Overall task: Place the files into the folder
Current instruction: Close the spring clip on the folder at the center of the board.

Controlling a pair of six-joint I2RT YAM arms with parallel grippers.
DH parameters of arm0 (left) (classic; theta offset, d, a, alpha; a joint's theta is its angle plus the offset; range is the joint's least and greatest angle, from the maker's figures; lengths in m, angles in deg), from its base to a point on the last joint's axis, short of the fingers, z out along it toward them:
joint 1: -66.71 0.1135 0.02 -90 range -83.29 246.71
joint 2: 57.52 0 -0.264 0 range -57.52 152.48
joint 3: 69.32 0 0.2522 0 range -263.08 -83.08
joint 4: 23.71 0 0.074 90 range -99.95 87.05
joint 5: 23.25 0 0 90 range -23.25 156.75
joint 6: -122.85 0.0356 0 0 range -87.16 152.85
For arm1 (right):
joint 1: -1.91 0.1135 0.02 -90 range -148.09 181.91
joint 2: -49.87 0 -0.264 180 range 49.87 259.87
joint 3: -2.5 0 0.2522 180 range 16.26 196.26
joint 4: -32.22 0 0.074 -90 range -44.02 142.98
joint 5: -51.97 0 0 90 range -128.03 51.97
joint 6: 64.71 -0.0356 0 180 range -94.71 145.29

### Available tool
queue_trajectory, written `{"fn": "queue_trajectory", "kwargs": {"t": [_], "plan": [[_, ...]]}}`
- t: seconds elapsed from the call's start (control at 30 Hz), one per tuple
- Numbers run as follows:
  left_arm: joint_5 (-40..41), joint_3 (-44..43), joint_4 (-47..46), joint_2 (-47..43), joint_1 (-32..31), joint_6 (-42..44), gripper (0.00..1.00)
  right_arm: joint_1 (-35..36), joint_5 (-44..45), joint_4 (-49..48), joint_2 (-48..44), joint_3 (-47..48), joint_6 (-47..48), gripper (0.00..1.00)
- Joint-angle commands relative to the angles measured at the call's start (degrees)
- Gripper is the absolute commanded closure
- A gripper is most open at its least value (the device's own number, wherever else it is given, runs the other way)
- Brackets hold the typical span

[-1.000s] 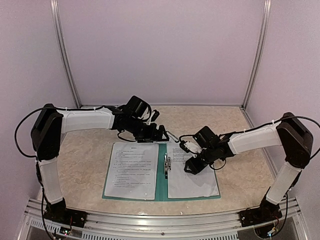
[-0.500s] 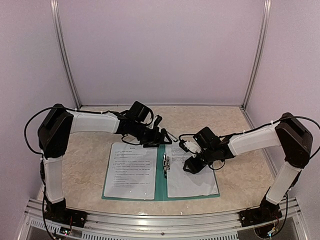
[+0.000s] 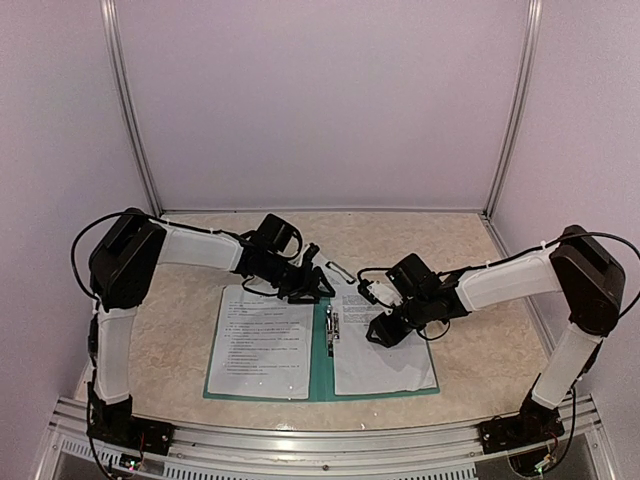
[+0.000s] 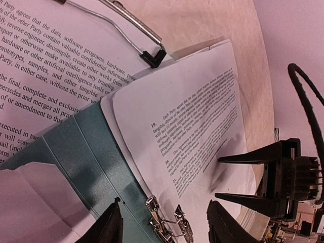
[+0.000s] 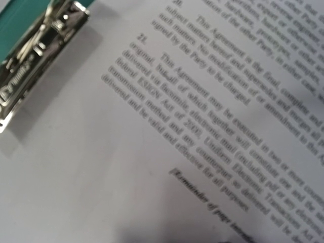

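- Folder (image 3: pixel 321 375) lies open and flat at the middle of the table (image 3: pixel 470 340), its teal spine running near to far.
- Files: one printed sheet (image 3: pixel 262 342) lies on the left flap and another (image 3: pixel 385 362) on the right flap. The right sheet's left edge casts a shadow onto the teal.
- Metal clip (image 4: pixel 169 225) sits on the spine at the right sheet's left edge. I cannot tell whether it overlaps the paper.
- My left gripper (image 3: pixel 315 290) hangs over the far end of the spine, fingers spread, nothing between them.
- My right gripper (image 4: pixel 217 177) is over the far half of the right sheet, fingers apart and pointing left, tips close to the paper. Contact: cannot tell.
- A bent wire (image 4: pixel 129 17) with a black tip lies just beyond the folder's far edge.
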State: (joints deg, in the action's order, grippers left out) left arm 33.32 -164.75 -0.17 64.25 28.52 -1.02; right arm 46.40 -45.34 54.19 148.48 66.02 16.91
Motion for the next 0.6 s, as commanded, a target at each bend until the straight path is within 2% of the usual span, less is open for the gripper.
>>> {"fn": "queue_trajectory", "kwargs": {"t": [0.0,0.57], "plan": [[-2.7,-2.0,1.2,2.9,0.7,0.7,0.48,0.7,0.1,2.8,2.1,-0.5,0.3,0.56],[-7.6,-4.4,1.2,7.2,0.5,0.4,0.63,0.7,0.3,4.4,2.0,0.7,0.6,0.59]]}}
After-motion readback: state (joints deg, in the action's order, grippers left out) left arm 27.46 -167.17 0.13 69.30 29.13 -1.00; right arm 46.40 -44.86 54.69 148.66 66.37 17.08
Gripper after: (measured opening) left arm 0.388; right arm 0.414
